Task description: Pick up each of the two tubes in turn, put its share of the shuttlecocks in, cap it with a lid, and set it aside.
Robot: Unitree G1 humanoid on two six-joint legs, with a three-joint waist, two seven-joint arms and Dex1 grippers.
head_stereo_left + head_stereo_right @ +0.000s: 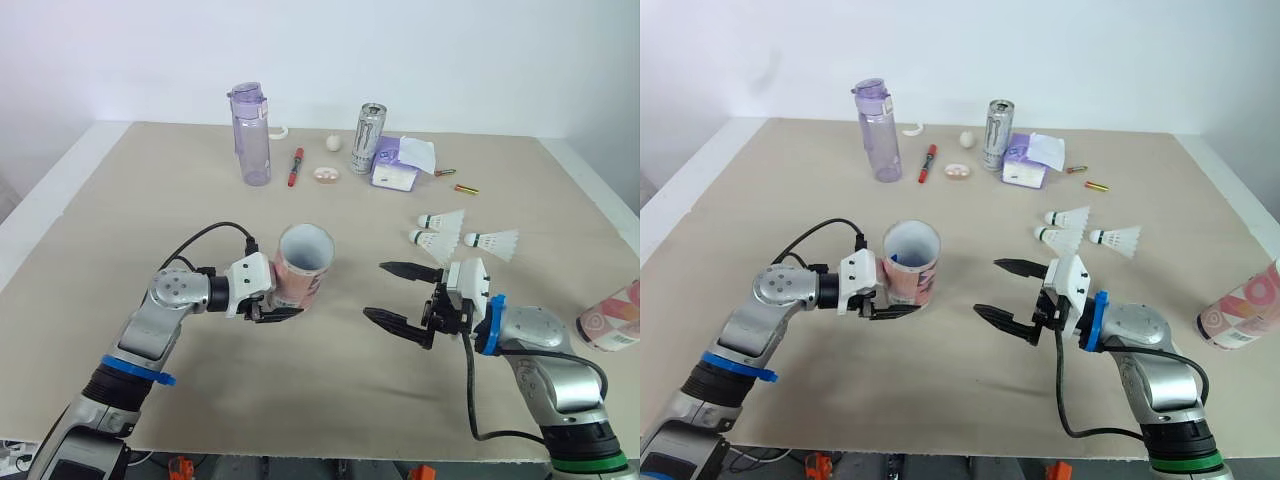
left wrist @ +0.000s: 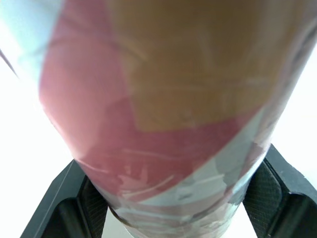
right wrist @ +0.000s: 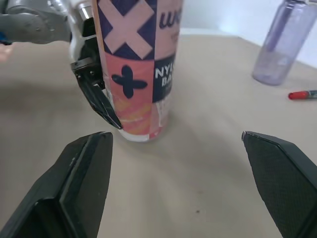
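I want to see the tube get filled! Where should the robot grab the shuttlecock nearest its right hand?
Probably the cork end of that shuttlecock, coming from above with the open right gripper. It lies on its side, with the small hard cork pointing to the robot's left and the feathers flaring to the right, wide and easily crushed.

Soft, even light, seemingly from above, keeps the tan table bright all round the tube — shadows are pale and loose-edged, the plainest a faint smudge on the table just beside the tube's base on the robot's side. Beyond the tube the white wall is nearly bleached, and the drink can in front of it carries a narrow glint. In the left wrist view the background on both sides of the tube burns out to plain white — while the tube's near face sits in dull shade.
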